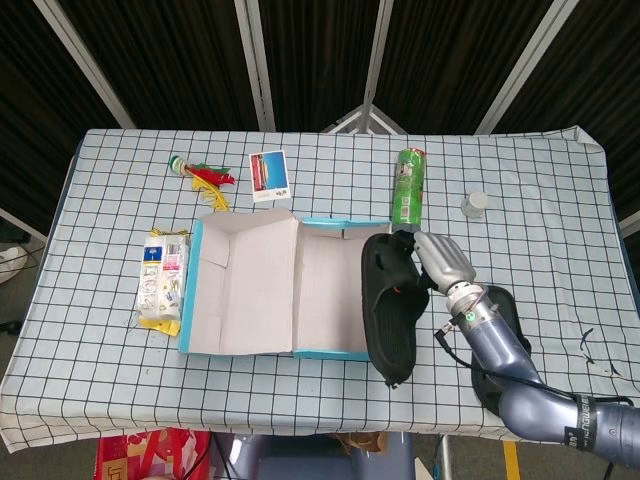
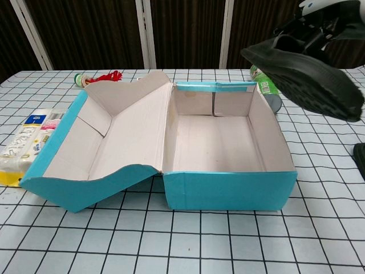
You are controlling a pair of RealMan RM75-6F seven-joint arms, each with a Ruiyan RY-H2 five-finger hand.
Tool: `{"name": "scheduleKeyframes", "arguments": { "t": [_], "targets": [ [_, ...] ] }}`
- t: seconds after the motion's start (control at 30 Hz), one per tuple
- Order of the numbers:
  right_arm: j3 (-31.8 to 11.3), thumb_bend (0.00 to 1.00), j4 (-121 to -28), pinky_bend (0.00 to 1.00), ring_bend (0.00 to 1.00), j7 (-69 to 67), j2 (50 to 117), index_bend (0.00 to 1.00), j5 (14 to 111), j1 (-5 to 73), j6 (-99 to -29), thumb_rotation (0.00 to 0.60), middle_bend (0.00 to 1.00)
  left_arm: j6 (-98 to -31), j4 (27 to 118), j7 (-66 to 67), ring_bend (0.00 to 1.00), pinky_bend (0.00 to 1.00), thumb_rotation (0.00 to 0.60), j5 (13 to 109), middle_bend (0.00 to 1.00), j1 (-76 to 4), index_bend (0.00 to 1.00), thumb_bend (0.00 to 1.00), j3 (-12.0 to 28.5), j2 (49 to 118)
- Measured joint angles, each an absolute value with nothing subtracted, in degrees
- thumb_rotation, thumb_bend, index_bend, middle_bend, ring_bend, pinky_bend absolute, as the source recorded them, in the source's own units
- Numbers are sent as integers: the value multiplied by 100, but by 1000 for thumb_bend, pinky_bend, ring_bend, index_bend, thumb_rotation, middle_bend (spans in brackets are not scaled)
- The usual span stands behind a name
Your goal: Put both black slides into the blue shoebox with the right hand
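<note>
Dark curtains with pale metal poles hang behind the bench [image 1: 520, 210], which wears a white cloth with a black grid. Centre stage sits the blue cardboard shoebox [image 1: 345, 352], wide open, pale inside, its lid [image 1: 240, 285] flapped out flat to the left. And up in the air we have one black rubber slide [image 1: 388, 305], lifted clear of the cloth and hovering over the right wall of the shoebox, its sole facing down and tilted in the chest view [image 2: 302, 71]. The right hand [image 1: 440, 262] is grasping it at the strap end, black fingers [image 1: 432, 252] wrapped onto the shoe, with the grey forearm running back to the near right corner.

The second black slide [image 1: 497, 345] lies on the cloth to the right of the box, mostly hidden under that forearm; only a sliver of it peeks in at the right edge of the chest view [image 2: 359, 157].

Further back, a green cylindrical snack can [image 1: 409, 190] lies on its side just beyond the box's far right corner, and a small white jar [image 1: 475, 205] stands further right. On the far left, a red and yellow feathered shuttlecock toy [image 1: 203, 177] and a small photo card [image 1: 268, 174] sit behind the lid, while a clear packet of tissues [image 1: 162, 278] rests just left of it.

No left hand shows in either view.
</note>
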State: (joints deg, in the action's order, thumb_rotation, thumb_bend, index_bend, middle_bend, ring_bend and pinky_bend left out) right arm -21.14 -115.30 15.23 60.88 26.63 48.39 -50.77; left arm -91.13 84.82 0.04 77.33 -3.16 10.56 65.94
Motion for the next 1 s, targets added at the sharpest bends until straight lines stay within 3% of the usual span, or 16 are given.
{"name": "scheduleKeyframes", "arguments": {
  "t": [0.33, 0.67, 1.0],
  "targets": [
    [-2265, 539, -10507, 238, 581, 661, 7765, 579, 3543, 4616, -6396, 600, 583, -9254, 8261, -101, 0, 0, 600, 7862, 44, -340, 150, 726, 1092, 6744],
    [-2459, 558, -9895, 238, 581, 164, 8523, 593, 4407, 4558, -7161, 600, 583, -9188, 8263, -44, 0, 0, 600, 7835, 44, -360, 150, 726, 1080, 6753],
    [-2172, 557, -8578, 238, 581, -106, 9696, 594, 6029, 4524, -8075, 600, 583, -9170, 8277, -12, 0, 0, 600, 7829, 44, -367, 150, 726, 1075, 6751]
  ]
}}
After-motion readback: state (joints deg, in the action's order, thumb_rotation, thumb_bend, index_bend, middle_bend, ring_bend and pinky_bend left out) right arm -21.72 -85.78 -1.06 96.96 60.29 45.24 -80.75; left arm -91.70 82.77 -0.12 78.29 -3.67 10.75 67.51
